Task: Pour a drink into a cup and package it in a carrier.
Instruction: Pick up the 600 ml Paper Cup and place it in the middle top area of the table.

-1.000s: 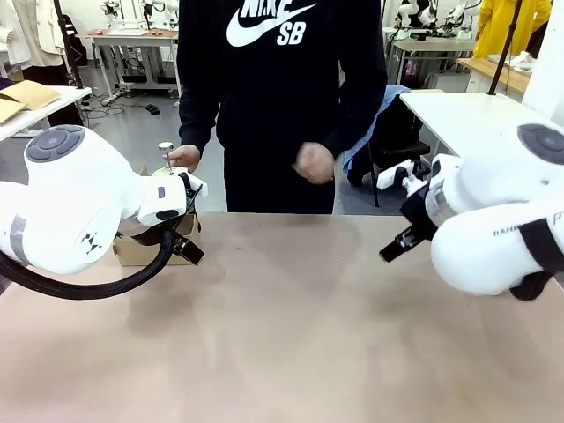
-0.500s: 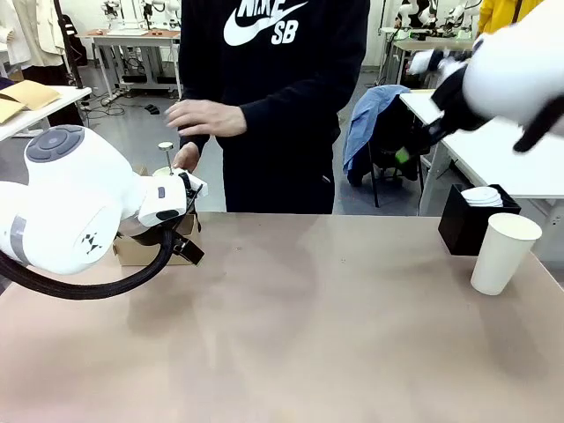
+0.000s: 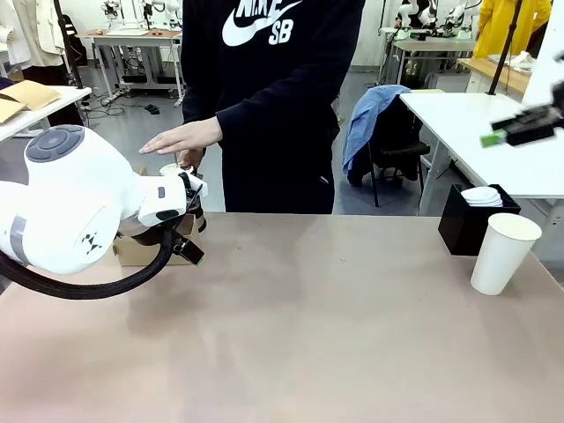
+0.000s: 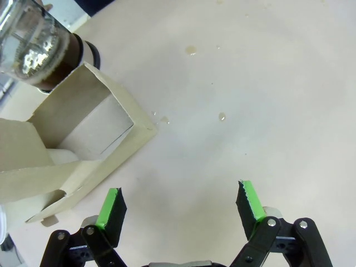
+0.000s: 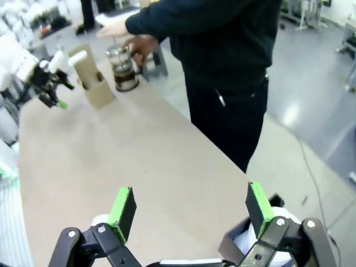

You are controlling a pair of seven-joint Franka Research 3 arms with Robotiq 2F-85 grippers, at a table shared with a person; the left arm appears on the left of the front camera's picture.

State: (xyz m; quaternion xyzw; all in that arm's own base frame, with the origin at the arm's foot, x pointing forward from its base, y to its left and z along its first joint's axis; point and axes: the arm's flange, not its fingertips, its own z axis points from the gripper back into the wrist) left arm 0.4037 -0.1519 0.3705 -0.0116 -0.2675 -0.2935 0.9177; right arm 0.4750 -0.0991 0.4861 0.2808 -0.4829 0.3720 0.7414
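Note:
The glass jar of dark drink point(image 5: 119, 69) stands at the table's far left corner, with a person's hand point(image 5: 139, 47) on its handle and the other hand point(image 3: 181, 137) flat above it. Beside it sits the brown cardboard carrier point(image 3: 145, 249), whose open pocket point(image 4: 92, 128) lies just ahead of my left gripper point(image 4: 182, 200). That gripper is open and holds nothing. The white paper cup point(image 3: 502, 253) stands lidless at the table's right edge. My right gripper point(image 5: 192, 204) is open and empty, raised high above the cup point(image 3: 520, 128).
A black box point(image 3: 467, 225) holding white lids point(image 3: 483, 196) stands just behind the cup. A few small drops point(image 4: 221, 116) mark the tabletop near the carrier. The person stands at the far edge, left of centre.
My right arm has swung up and out to the right, uncovering the cup and black box. The person's free hand has moved across to hover over the jar. My left arm is still.

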